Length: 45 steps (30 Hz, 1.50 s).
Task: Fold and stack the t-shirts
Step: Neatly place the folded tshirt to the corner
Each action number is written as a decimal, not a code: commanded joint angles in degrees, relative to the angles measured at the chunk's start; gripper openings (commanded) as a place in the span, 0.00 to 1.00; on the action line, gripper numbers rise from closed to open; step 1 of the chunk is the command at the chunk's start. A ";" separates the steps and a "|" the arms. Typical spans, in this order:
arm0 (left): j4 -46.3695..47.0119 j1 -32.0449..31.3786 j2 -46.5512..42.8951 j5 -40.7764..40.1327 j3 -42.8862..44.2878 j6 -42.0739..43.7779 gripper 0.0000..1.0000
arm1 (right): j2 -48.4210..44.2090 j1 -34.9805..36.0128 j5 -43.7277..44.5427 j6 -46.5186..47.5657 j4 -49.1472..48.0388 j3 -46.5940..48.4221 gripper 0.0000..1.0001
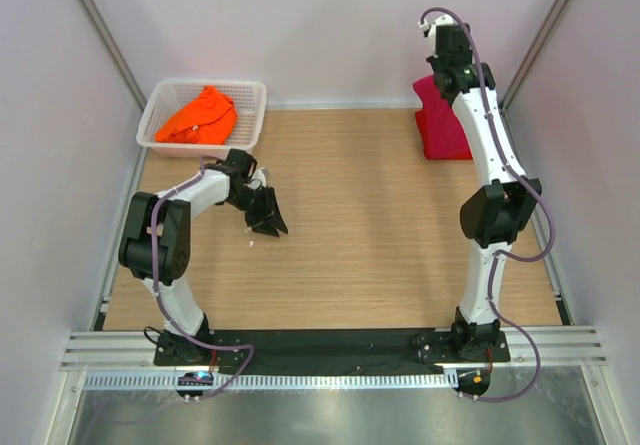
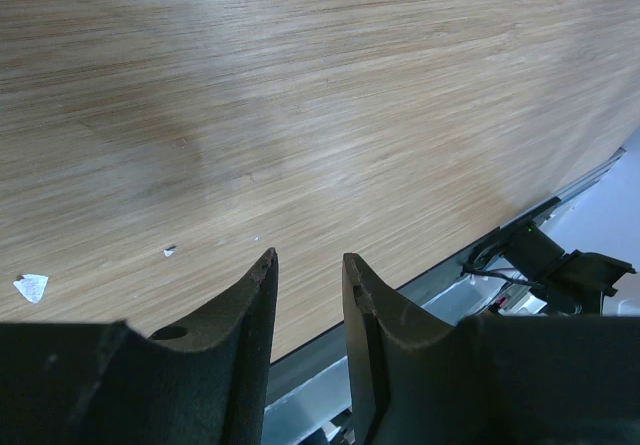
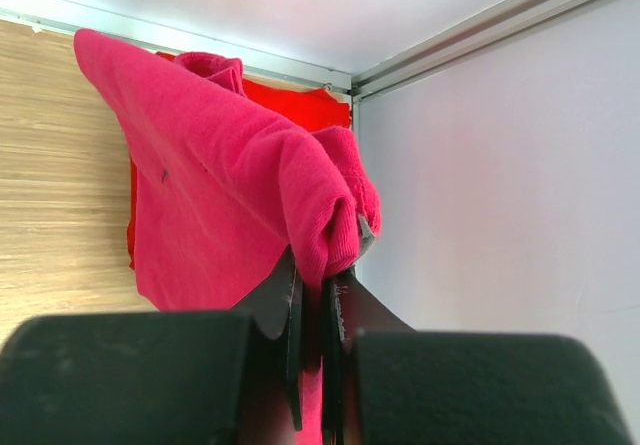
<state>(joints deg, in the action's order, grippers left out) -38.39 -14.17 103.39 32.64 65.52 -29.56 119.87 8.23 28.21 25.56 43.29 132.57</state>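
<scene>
The magenta-pink t-shirt [image 3: 210,185] hangs bunched from my right gripper [image 3: 318,280], which is shut on a fold of it at the table's far right corner. The red t-shirt [image 3: 300,105] lies flat beneath and behind it against the back wall. In the top view the pink shirt [image 1: 440,125] sits under my right wrist [image 1: 448,60]. The bright orange t-shirt [image 1: 198,117] lies crumpled in the white basket [image 1: 252,89] at the far left. My left gripper [image 1: 266,215] hovers low over bare wood near the basket, its jaws a little apart and empty [image 2: 308,260].
The wooden table [image 1: 370,225] is bordered by grey walls on three sides and a black strip with a metal rail at the near edge. Small white paper scraps [image 2: 30,286] lie on the wood near my left gripper.
</scene>
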 commanded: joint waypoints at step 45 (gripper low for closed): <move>0.25 0.02 2.51 1.99 1.81 0.38 0.32 | 6.60 -4.53 -5.27 -1.48 -4.88 5.94 0.01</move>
<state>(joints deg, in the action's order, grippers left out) -38.39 -14.17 105.60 33.50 65.56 -29.54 126.78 4.43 22.52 23.64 42.96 134.30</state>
